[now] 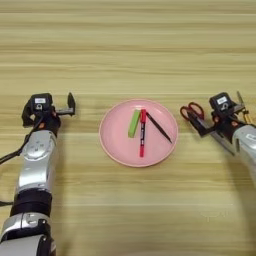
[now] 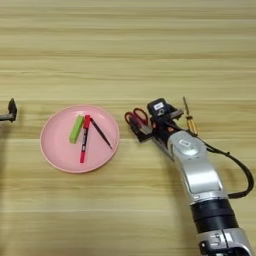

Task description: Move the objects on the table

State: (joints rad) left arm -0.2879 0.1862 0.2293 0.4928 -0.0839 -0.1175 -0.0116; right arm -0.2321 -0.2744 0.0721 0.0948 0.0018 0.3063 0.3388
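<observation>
- Right gripper (image 2: 145, 131): fingers spread wide beside the red-handled scissors (image 2: 136, 120), just right of the plate. The red loops point toward the plate. The scissors lie on the surface.
- Right arm reaches in from the lower right; the forearm lies low over the wood.
- Small orange-handled screwdriver (image 2: 188, 119): lying on the surface just right of the right gripper, tip pointing away from the robot, apart from the scissors.
- Round pink plate (image 1: 115, 145): centre of the surface, between the two arms.
- On the plate: short green bar (image 1: 134, 123), left; red marker pen (image 1: 142, 132) just beside it, running near to far; thin dark stick (image 1: 159, 127), right, slanted, its far end near the marker's far end.
- Left gripper (image 1: 64, 106): fingers spread wide, empty, well left of the plate.
- Light wooden surface (image 1: 125, 45), plank grain running left to right.
</observation>
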